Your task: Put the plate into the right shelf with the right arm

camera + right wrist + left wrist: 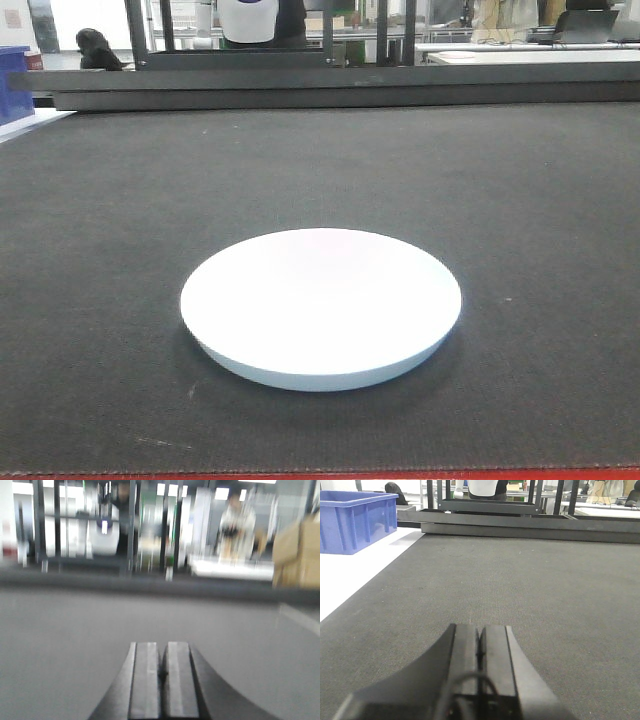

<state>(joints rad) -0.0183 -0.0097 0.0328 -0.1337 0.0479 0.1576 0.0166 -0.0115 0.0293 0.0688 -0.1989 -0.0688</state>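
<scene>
- At the upper left of the front view, a blue plastic bin [12, 85] pokes in at the frame edge. The left wrist view shows it in its own upper left, standing on a white surface [350, 585] beside the dark mat.
- Low in the centre of the left wrist view, the left pincer [480, 630] has its two black fingers pressed together with nothing between them. It sits well above the dark woven-mat bench [545, 590], and the plate does not show in that view.
- Just below the centre of the front view, the plain glossy white round plate [320, 300] lies flat on the bench, hollow side up. It touches nothing else, and no pincer shows in that view.
- Being round, the plate has no long axis and points no particular way. Its face looks straight up and its low sloping rim is alike all round, so any side should serve for a grasp.
- Low in the centre of the blurred right wrist view, the right pincer [164, 647] also has its fingers together and empty, with only bare bench ahead of it.
- By my reading, the task is at its opening step, with the plate not yet grasped. Next, the right pincer must part its fingers, reach the rim and clamp over its edge. The rim lies close to the mat, so slipping a finger under looks delicate.
- Across the top of the front view runs a dark metal frame [330, 80]. I cannot pick out a shiny steel shelf in any view.
</scene>
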